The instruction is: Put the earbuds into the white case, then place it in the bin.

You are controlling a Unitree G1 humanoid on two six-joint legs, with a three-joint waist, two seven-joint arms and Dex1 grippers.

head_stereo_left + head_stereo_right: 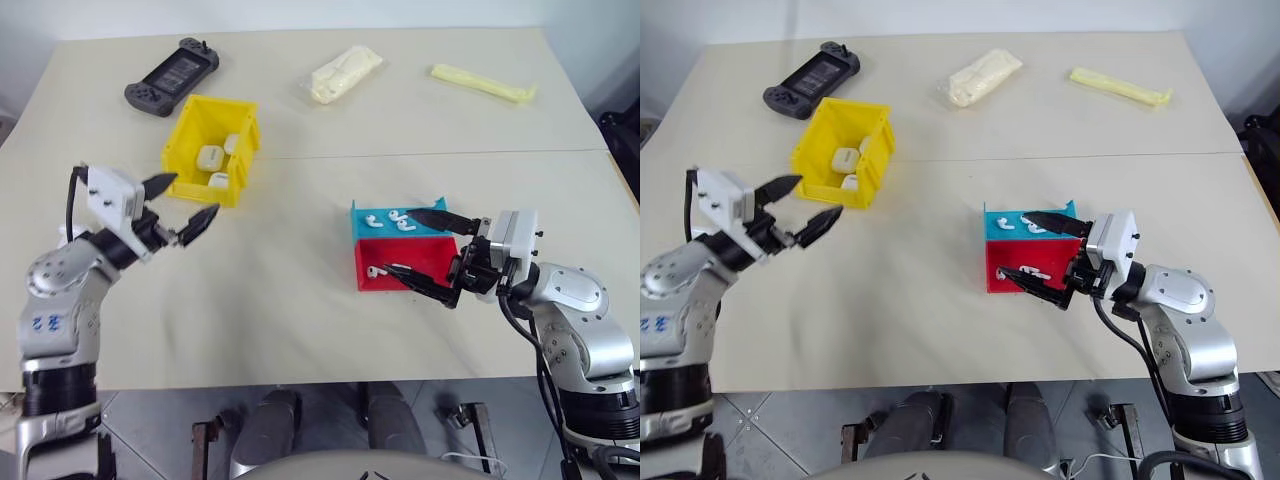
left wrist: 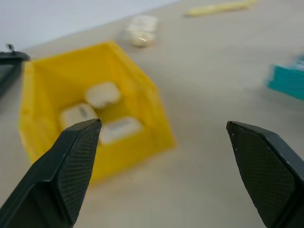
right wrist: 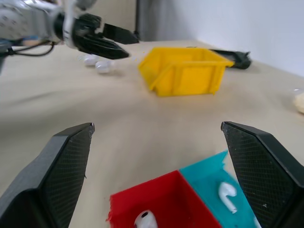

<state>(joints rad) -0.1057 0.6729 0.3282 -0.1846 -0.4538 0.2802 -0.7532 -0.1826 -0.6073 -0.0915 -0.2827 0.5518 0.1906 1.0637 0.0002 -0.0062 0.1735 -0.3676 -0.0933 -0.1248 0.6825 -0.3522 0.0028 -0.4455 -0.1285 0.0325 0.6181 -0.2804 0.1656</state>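
Earbuds (image 1: 392,218): tiny glossy white plastic, rounded heads with short stems; several lie in the shallow teal tray (image 1: 362,224), others in the adjoining red tray (image 1: 430,258). White cases (image 1: 211,157): three smooth rounded-rectangle shells resting inside the bin (image 1: 185,135), bright yellow plastic with tall walls. Left gripper (image 1: 183,205): textured black fingers spread wide, empty, just beside the bin. Right gripper (image 1: 428,248): jaws wide, empty, straddling the trays.

I count three white cases (image 1: 211,156) in one yellow bin (image 1: 188,128), at least five earbuds (image 1: 400,220), two small trays (image 1: 380,270), one game console (image 1: 172,76), two yellow packets (image 1: 346,74).
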